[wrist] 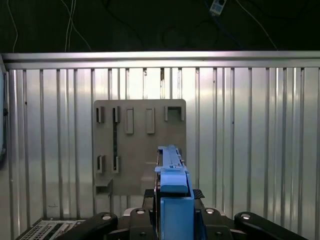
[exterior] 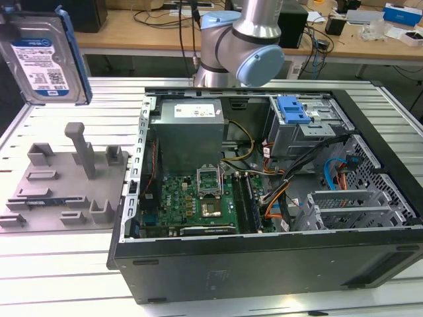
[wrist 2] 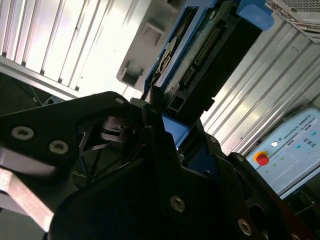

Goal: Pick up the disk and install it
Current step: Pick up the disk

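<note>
gripper (wrist: 172, 195) closed on disk (wrist: 172, 167), carrier edge between jaws | fixture (wrist: 140, 145) beyond jaw tips, apart from disk | risk: narrow edge grip, disk may tilt or slip, then snag on case (exterior: 264, 264)

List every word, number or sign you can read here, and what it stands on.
Label on the disk, held in the gripper: print too small to read.
Power supply sticker: too small to read.
Panel with the red button, second wrist view: "UNIVERSAL ROBOTS".
Nothing else readable.
</note>
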`<act>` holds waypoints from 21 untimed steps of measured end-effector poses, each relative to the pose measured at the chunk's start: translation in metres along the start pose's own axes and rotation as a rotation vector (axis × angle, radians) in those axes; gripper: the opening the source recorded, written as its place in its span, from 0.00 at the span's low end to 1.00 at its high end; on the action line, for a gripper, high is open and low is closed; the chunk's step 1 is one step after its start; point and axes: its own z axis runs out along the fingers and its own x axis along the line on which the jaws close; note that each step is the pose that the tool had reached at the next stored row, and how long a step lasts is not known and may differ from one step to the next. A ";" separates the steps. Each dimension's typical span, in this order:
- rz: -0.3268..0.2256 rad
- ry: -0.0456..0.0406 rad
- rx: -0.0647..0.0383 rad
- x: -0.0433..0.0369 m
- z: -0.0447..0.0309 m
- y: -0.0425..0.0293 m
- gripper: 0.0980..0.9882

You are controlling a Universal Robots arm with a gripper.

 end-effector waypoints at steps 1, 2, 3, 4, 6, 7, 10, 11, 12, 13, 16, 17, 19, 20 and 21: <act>0.000 0.0000 0.000 0.0004 -0.0003 -0.0040 0.30; 0.000 0.0000 0.000 0.0011 -0.0009 -0.0085 0.30; 0.000 0.0000 0.000 0.0039 -0.0018 -0.0158 0.30; 0.000 0.0001 0.000 0.0069 -0.0029 -0.0217 0.30; 0.000 0.0001 0.000 0.0116 -0.0040 -0.0285 0.30; 0.000 0.0000 0.000 0.0158 -0.0045 -0.0321 0.30; 0.000 0.0000 -0.001 0.0247 -0.0050 -0.0398 0.30; 0.000 0.0000 -0.001 0.0274 -0.0051 -0.0423 0.30; 0.000 0.0000 -0.001 0.0309 -0.0053 -0.0456 0.30; 0.000 0.0001 -0.001 0.0338 -0.0054 -0.0484 0.30; 0.000 0.0000 -0.001 0.0452 -0.0058 -0.0602 0.30; 0.000 0.0000 -0.001 0.0488 -0.0060 -0.0639 0.30; 0.000 0.0000 -0.001 0.0560 -0.0061 -0.0714 0.30; 0.000 0.0000 -0.001 0.0588 -0.0061 -0.0743 0.30; 0.000 0.0000 -0.001 0.0618 -0.0062 -0.0776 0.30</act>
